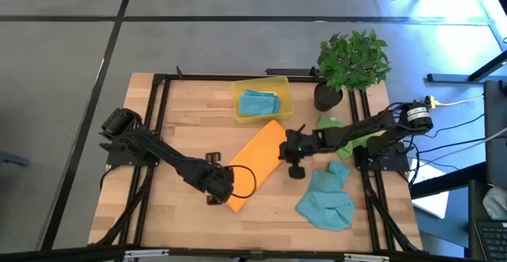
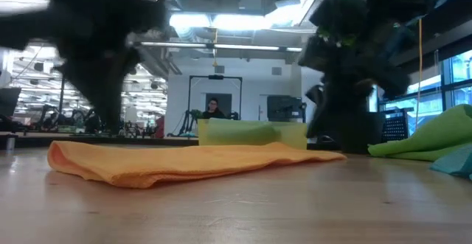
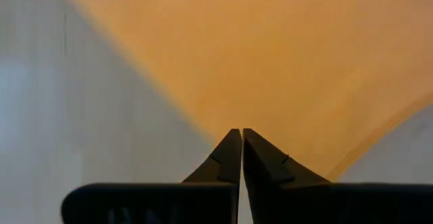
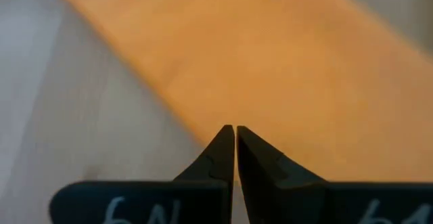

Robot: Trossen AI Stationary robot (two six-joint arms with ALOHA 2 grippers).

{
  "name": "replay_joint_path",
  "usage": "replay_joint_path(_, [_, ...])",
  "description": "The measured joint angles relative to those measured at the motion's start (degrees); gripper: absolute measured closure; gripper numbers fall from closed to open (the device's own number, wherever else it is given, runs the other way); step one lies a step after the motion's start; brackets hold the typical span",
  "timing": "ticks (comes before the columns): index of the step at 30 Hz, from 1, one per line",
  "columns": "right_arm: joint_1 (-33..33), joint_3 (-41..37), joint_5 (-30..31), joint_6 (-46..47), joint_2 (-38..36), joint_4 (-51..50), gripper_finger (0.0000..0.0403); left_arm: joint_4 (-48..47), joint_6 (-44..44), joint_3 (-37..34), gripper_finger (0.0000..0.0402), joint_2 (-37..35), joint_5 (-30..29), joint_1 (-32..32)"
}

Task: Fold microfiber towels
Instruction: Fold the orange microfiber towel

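Centrally on the table [image 1: 182, 104], the folded orange towel [image 1: 257, 163] is laid diagonally; the left gripper [image 3: 241, 137] and right gripper [image 4: 235, 133] are each clenched at opposite ends, hovering above it and holding nothing

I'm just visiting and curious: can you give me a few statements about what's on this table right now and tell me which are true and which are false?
1. The orange towel lies folded into a long strip. True.
2. The yellow bin is empty. False: a teal-blue towel lies in it.
3. Both grippers are shut at the orange towel, the left gripper at one end and the right gripper at the other. True.
4. The potted plant stands in the table's middle. False: it stands at a far corner.
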Motion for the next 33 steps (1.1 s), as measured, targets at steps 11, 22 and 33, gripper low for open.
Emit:
replay_joint_path(11, [-0.16,-0.23,12.65,9.58,0.0,-10.91,0.0382,-0.03,-16.55,-9.77,0.0399,-0.43,7.77,-0.08])
replay_joint_path(22, [-8.64,-0.23,12.77,9.15,0.05,-9.91,0.0382,3.35,-19.42,-10.2,0.0393,-0.24,8.45,-1.2])
replay_joint_path(33, [-13.81,-0.21,12.19,2.12,0.07,-4.7,0.0382,1.81,-19.26,-8.73,0.0393,-0.02,10.85,-1.16])
